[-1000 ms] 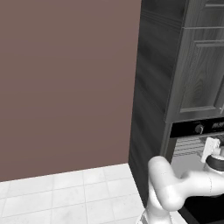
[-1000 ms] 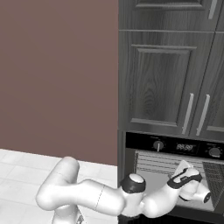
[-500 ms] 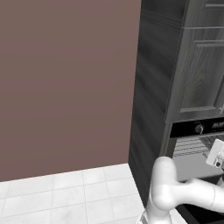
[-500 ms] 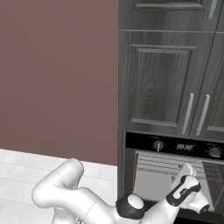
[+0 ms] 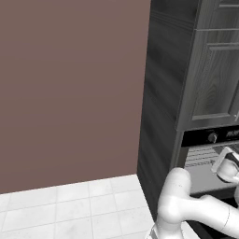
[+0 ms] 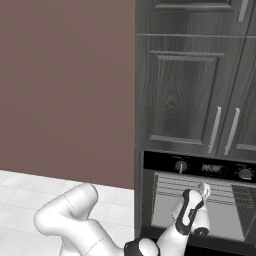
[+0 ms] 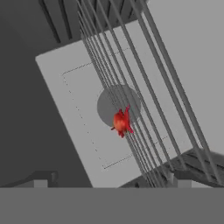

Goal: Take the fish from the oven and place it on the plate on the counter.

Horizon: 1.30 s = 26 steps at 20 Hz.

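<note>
While the white arm [image 6: 75, 220] crosses the bottom of the right base view, its gripper [image 6: 200, 192] sits in the lower right of that frame, in front of the oven [image 6: 200, 200] opening, with jaws spread wide and nothing between them. In the hand view the grey wire racks [image 7: 144, 87] run diagonally from the top to the lower right. Past their bars, the fish [image 7: 121, 122] shows as a small red-orange shape just below the frame's centre, lying on the rack. Farther up in the right base view, 2 dark grey cabinet doors [image 6: 180, 95] stand above the black control panel [image 6: 200, 166].
</note>
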Tool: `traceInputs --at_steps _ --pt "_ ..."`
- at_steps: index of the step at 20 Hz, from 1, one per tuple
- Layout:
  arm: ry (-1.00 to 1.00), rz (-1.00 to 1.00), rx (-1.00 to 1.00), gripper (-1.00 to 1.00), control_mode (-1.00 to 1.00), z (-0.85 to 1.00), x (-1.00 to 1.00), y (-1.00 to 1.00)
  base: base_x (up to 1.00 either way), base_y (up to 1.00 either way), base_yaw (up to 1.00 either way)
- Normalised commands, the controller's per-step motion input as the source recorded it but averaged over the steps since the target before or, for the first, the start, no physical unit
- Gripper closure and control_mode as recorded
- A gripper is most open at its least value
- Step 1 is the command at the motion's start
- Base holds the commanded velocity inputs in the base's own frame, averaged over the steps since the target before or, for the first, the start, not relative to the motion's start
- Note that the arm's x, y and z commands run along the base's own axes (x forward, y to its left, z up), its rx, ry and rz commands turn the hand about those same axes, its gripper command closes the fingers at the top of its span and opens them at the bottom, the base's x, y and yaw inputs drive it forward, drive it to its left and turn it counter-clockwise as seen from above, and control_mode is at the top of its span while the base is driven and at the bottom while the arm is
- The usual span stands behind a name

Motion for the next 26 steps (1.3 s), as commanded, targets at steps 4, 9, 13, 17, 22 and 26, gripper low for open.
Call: traceInputs --at_steps 4,9,13,17,22,26 --pt "-0.08 -0.31 -0.04 -1.0 -1.0 -0.22 0.26 0.28 0.0 0.0 0.0" --pt "-0.07 -0.19 -0.01 -1.0 -1.0 -0.04 0.15 0.31 0.0 0.0 0.0" --pt "-0.06 -0.08 0.0 -1.0 -1.0 -0.16 -0.06 0.07 0.0 0.0 0.0" --pt "-0.02 -0.01 0.01 -1.0 -1.0 -0.88 -0.47 -0.28 0.0 0.0 0.0" --pt "-0.03 0.01 0.0 -1.0 -1.0 -0.57 -0.58 -0.41 0.0 0.0 0.0" --pt "-0.09 0.09 0.02 -1.0 -1.0 -0.56 -0.31 -0.36 0.0 0.0 0.0"
